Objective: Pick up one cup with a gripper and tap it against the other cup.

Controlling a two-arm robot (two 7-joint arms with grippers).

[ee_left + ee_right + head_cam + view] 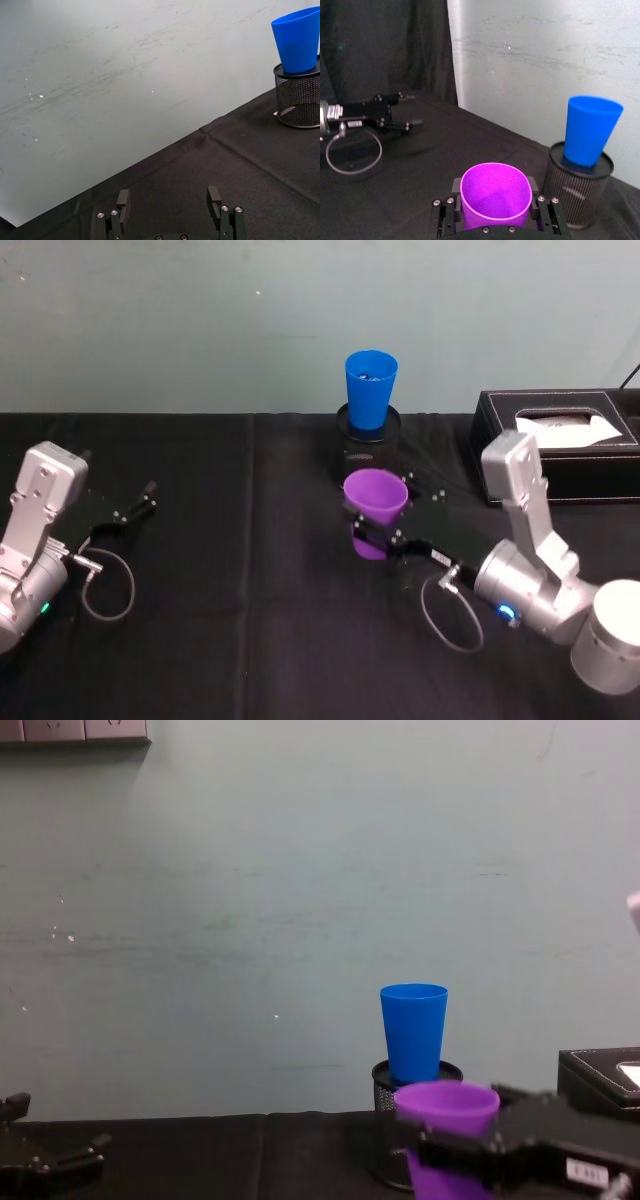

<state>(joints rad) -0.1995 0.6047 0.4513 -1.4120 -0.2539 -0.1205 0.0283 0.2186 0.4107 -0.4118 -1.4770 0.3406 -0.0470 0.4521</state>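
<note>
Black-clothed worktop [220, 640]. Right tool [385, 512] clamps tapered purple plastic tumbler [376, 495], probably lifted; next, set it down in front of bright blue plastic tumbler [370, 390]. Left tool [140, 500] idle far left, open.

Nothing is legible: the small white label [587, 1172] on the right gripper [447, 1150] is too small to read.

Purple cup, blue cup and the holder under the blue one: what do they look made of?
Purple cup, held in the right gripper: likely plastic, with a smooth, even, slightly translucent wall. Blue cup: same smooth plastic look. Holder: black wire mesh, probably metal, weave visible. Left gripper idles at left.
</note>
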